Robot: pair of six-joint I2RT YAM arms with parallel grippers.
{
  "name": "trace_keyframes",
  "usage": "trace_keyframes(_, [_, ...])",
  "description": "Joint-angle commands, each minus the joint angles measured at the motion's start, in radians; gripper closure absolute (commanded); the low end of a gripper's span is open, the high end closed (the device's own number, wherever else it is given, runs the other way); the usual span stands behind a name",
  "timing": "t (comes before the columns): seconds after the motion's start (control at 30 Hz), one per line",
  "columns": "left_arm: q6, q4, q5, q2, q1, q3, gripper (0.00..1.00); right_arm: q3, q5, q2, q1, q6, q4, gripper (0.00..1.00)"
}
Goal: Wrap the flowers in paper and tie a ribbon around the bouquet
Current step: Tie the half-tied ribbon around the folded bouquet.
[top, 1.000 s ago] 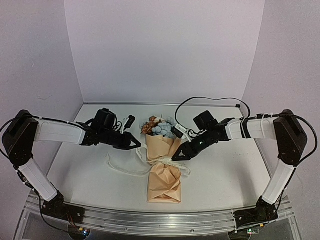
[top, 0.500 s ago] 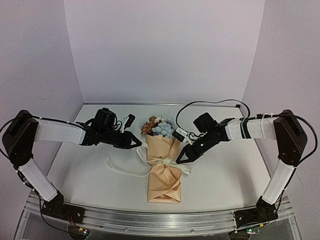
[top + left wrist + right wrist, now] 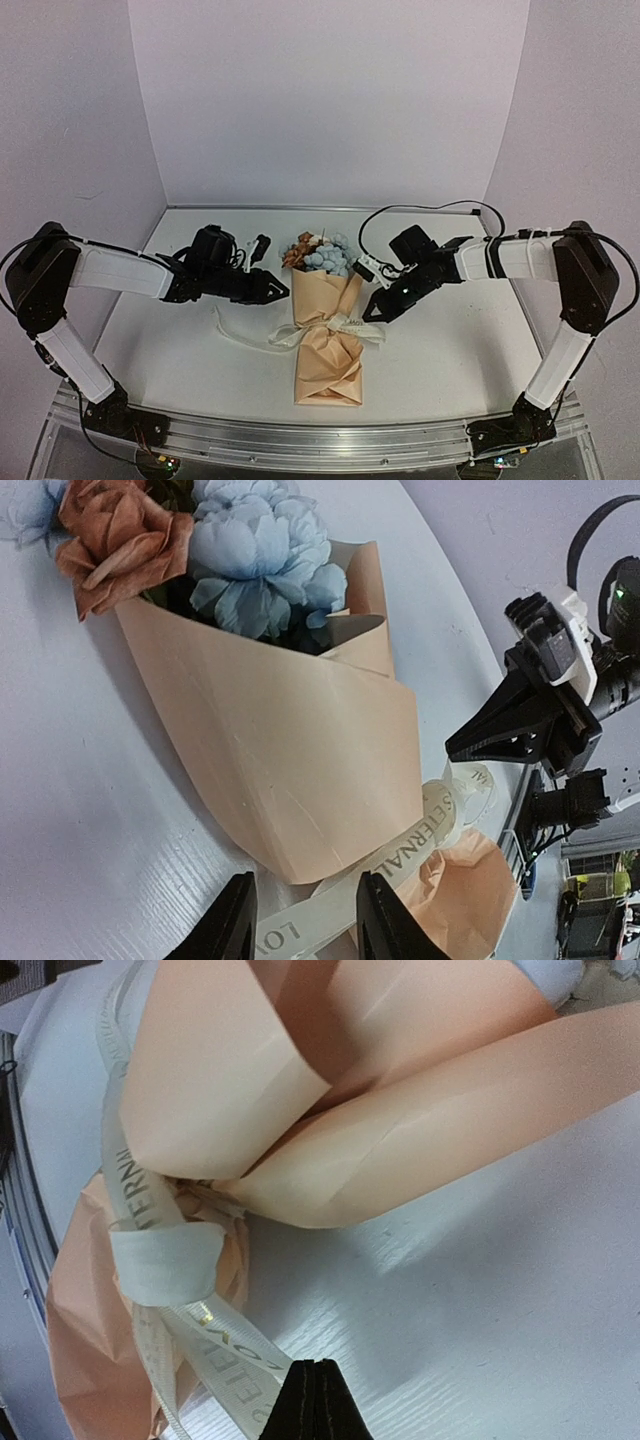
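The tan paper-cone bouquet (image 3: 325, 355), with pale blue and brown-orange blooms, lies mid-counter (image 3: 450, 350) with a cream-white fabric ribbon (image 3: 345, 324) around its waist. The left hand (image 3: 284, 288), just beside the cone, is released, its fingers apart astride the ribbon. The right hand (image 3: 369, 314) is clenched shut beside the ribbon.

The bouquet (image 3: 328, 335) lay on the surface (image 3: 450, 350), blooms pointing away, ribbon (image 3: 345, 325) round its waist, one tail trailing left. Left jaws sat just left of it, right jaws just right.
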Motion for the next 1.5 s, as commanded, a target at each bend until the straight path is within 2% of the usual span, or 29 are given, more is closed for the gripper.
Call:
trace_keyframes(0.0, [-0.089,0.05,-0.09,-0.025,-0.017,-0.054,0.62,-0.005,0.095,-0.001,0.008,0.092,0.149,1.0])
trace_keyframes(0.23, [-0.182,0.03,-0.131,-0.079,-0.047,-0.136,0.64,0.038,0.178,0.057,0.039,0.168,0.249,1.0])
trace_keyframes(0.37, [-0.192,0.027,-0.135,-0.099,-0.064,-0.181,0.64,0.048,0.305,0.058,0.045,0.146,0.253,1.0])
trace_keyframes(0.6, [-0.229,0.021,-0.14,-0.082,-0.098,-0.177,0.63,-0.036,0.482,-0.028,0.046,0.046,0.221,1.0])
trace_keyframes(1.03, [-0.188,-0.001,-0.101,-0.005,-0.134,-0.105,0.62,-0.194,0.579,-0.153,0.045,0.029,0.202,1.0])
trace_keyframes(1.47, [-0.119,-0.03,-0.063,0.046,-0.167,-0.049,0.6,-0.27,0.637,-0.202,0.044,0.029,0.194,1.0])
